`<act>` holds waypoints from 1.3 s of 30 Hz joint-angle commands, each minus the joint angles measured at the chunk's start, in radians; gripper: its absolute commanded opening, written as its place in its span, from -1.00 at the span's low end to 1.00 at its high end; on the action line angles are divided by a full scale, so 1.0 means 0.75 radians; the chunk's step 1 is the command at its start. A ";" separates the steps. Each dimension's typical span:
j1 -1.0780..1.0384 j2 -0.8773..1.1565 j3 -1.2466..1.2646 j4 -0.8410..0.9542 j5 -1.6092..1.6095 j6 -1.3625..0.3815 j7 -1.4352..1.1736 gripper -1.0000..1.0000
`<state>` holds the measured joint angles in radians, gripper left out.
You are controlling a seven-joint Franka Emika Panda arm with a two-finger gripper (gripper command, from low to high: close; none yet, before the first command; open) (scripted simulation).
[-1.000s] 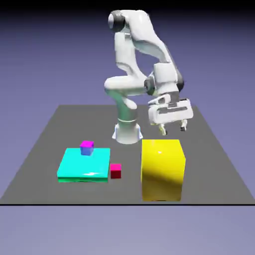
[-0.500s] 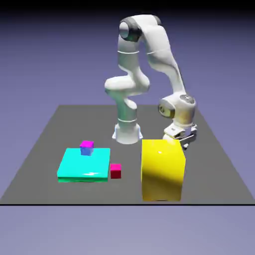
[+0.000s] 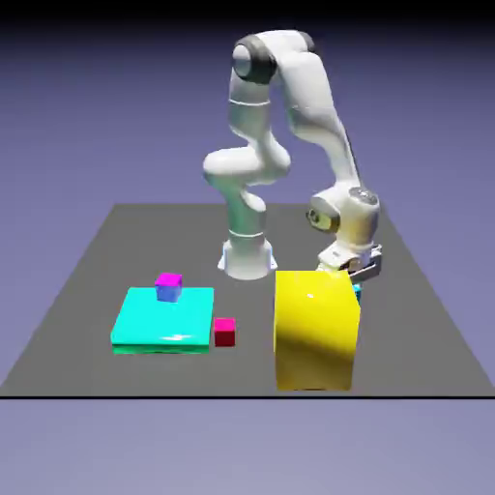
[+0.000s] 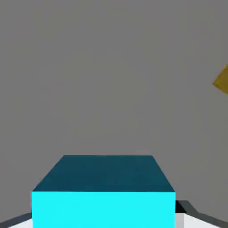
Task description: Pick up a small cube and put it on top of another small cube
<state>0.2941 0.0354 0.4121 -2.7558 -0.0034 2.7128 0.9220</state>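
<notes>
Cyan small cube (image 4: 103,196) sits large between the two grey fingertips (image 4: 189,213) in the hand view, its bright front face hiding most of them, so the white arm's two-finger gripper (image 3: 353,280) appears clamped on it. Beyond the fingers lies bare dark grey table (image 4: 111,67), with a corner of the big yellow block (image 4: 221,80) off to the upper right of them. In the exterior view the gripper is low behind the top right edge of that yellow block (image 3: 315,329), and only a sliver of cyan (image 3: 357,289) shows below the fingers. Well away from the fingers, toward the exterior view's left, a small magenta cube (image 3: 168,286) rests on a flat cyan slab (image 3: 162,319), and a small red cube (image 3: 224,332) sits on the table just beside that slab
</notes>
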 commanded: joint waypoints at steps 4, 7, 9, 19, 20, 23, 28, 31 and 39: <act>-0.143 -0.193 0.143 -0.079 0.226 -0.104 -0.105 -1.00; -0.251 -0.338 0.251 -0.139 0.395 -0.182 -0.185 -1.00; -0.324 -0.435 0.323 -0.179 0.508 -0.234 -0.237 -1.00; -0.687 -0.918 0.684 -0.377 1.072 -0.493 -0.501 -1.00; -0.723 -0.966 0.720 -0.397 1.129 -0.519 -0.528 -1.00; -0.777 -0.964 0.784 -0.402 1.182 -0.505 -0.557 -1.00; -0.967 -0.848 1.025 -0.383 1.325 -0.374 -0.648 -1.00; -1.081 -0.778 1.170 -0.372 1.411 -0.295 -0.702 -1.00; -1.306 -0.640 1.455 -0.350 1.580 -0.140 -0.809 1.00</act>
